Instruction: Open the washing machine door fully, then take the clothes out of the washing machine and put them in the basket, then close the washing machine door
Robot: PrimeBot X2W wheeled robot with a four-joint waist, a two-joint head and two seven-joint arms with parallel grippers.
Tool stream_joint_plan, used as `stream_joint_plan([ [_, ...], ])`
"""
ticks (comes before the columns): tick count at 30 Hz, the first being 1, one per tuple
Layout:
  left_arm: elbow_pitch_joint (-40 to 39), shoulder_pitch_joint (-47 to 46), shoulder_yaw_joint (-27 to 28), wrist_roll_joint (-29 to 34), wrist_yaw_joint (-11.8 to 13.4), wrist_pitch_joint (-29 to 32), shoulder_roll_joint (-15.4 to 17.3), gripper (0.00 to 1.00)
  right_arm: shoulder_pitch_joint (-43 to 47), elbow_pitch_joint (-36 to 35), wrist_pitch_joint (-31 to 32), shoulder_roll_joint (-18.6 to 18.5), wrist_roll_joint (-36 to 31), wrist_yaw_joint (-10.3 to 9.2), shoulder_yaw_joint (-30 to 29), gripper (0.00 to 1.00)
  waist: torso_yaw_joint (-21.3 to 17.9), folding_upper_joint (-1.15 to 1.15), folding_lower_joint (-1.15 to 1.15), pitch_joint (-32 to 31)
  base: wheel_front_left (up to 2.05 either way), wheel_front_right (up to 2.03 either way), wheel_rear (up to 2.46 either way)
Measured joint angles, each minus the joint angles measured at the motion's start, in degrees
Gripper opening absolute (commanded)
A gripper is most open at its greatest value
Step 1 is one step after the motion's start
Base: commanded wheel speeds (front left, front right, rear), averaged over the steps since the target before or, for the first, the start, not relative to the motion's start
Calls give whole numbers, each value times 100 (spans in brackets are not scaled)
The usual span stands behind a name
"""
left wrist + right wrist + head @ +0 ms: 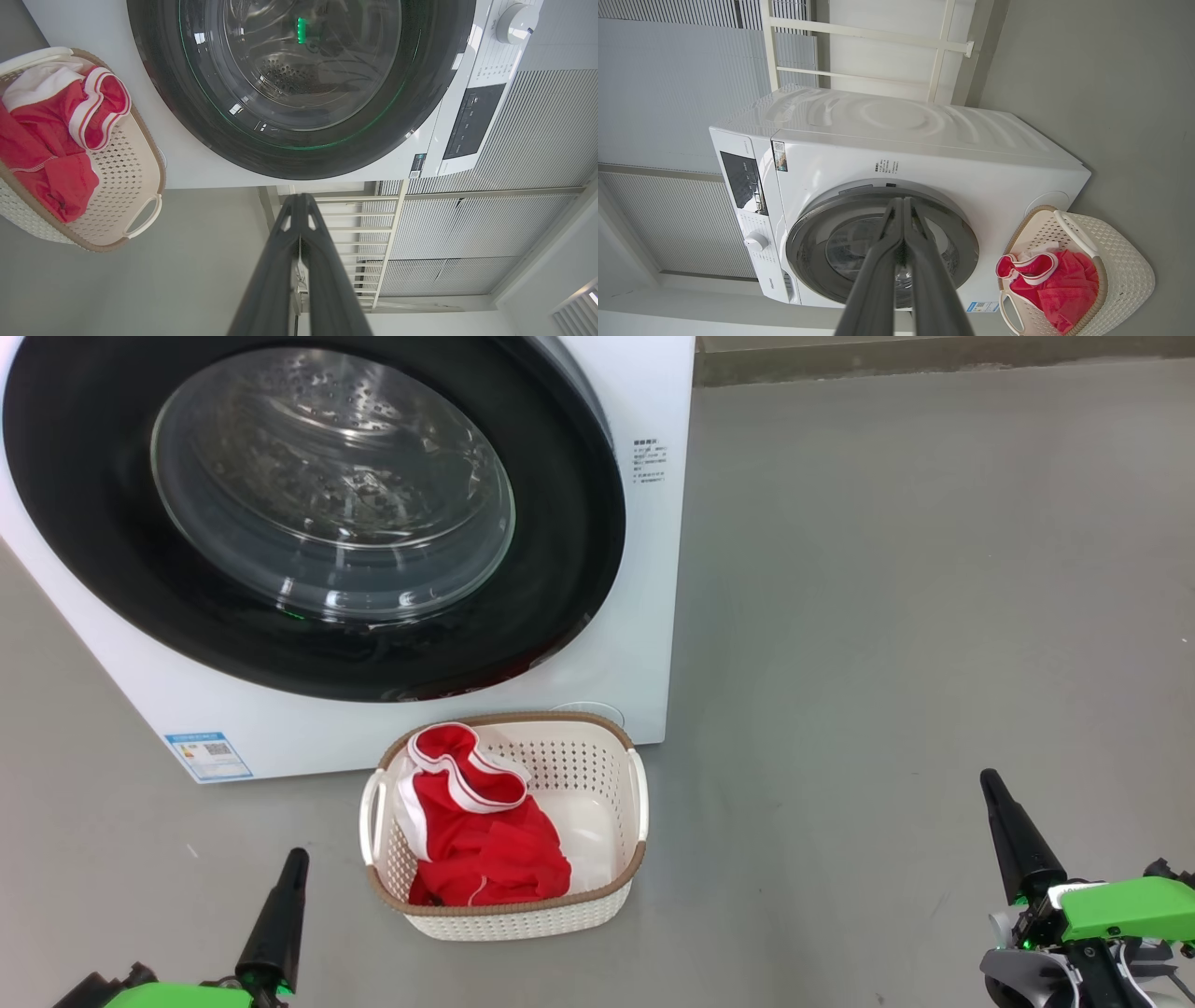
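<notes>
1. Head view: found the washing machine door [317, 504] apparently shut against the washing machine [653, 616], straight ahead of the left hand [294, 863].
2. Found that hand closed and empty, the nearer to the door; found the right hand [991, 789] likewise closed and empty, well apart to the right.
3. Found the basket [523, 922] on the floor just below the door, between the hands, nearer the left.
4. Found the clothes [485, 845] heaped in its left half; made out no garment through the glass.
5. Judged every step done.

Grey floor [887, 569], pale ribbed wall [537, 135]
</notes>
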Motion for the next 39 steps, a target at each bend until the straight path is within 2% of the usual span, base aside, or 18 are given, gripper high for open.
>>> stream_joint_plan([
  [39,2,-1,2,0,0,0,-1,0,-1,1,49,4,-1,0,-40,0,0,0,0,0,0,0,0],
])
